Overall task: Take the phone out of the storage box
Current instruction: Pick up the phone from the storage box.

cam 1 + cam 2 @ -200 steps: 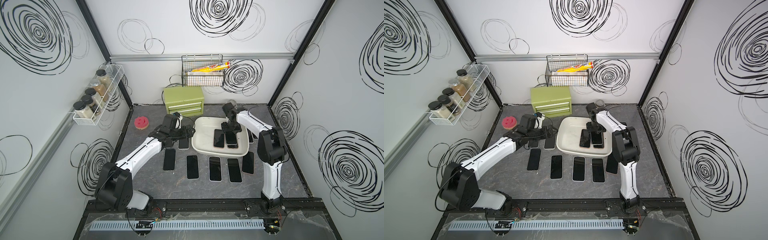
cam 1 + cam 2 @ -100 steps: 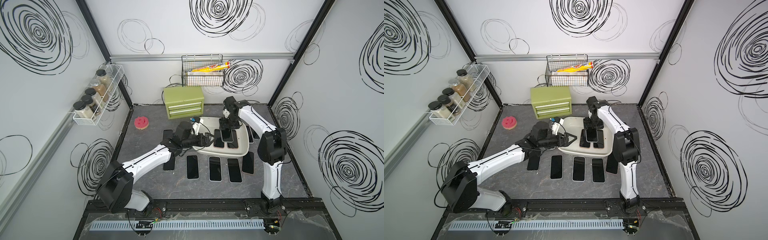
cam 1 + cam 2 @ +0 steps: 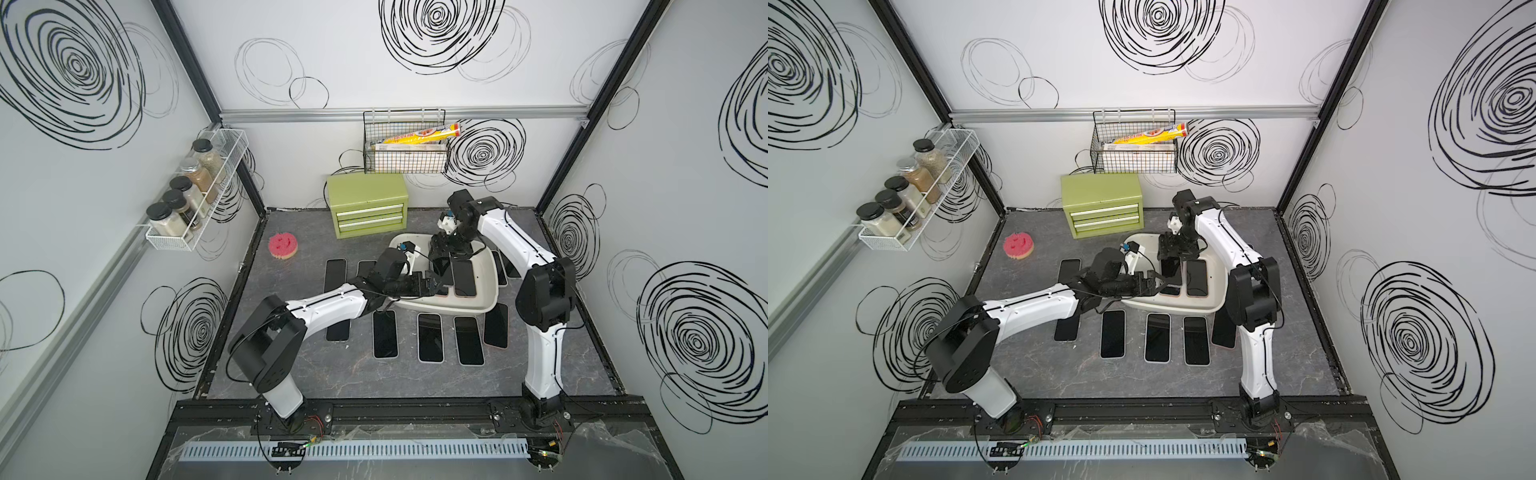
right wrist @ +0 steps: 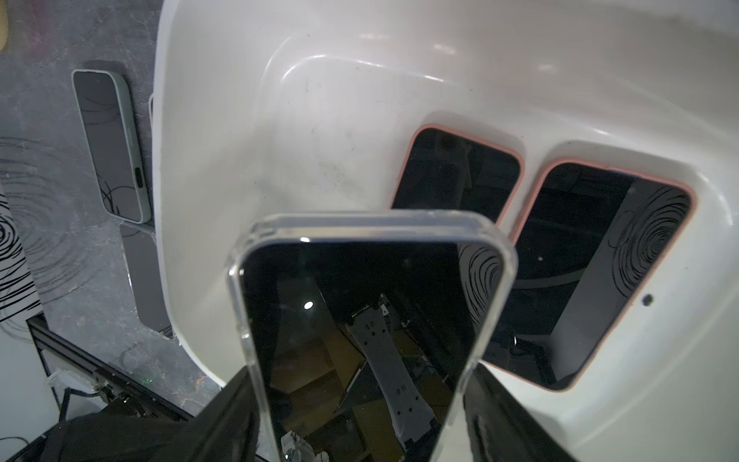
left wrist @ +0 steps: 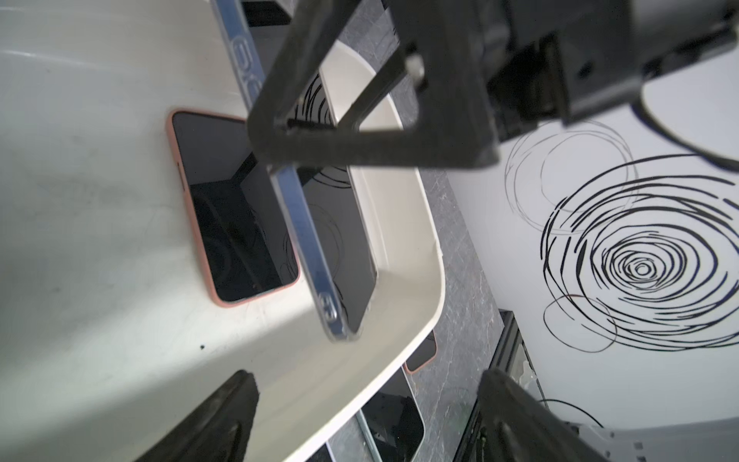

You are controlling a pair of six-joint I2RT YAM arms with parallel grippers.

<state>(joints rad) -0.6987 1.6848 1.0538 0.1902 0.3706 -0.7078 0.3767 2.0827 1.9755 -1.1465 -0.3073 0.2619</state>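
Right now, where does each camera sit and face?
Top views: stereo pair high above the arm bases, looking down over the table; both arms, left tool, right tool.
Left wrist: on the left arm, facing across the storage box at the clear-cased phone; own open fingers show.
Right wrist: on the right arm, facing into the box; own fingers clamp that phone.
Shared by both wrists: that phone, a pink-cased phone.

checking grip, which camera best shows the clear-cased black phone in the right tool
Right wrist view: the clear-cased black phone is big and sharp, gripped by the right tool. Left wrist view shows it edgewise; both top views show it small, half hidden.
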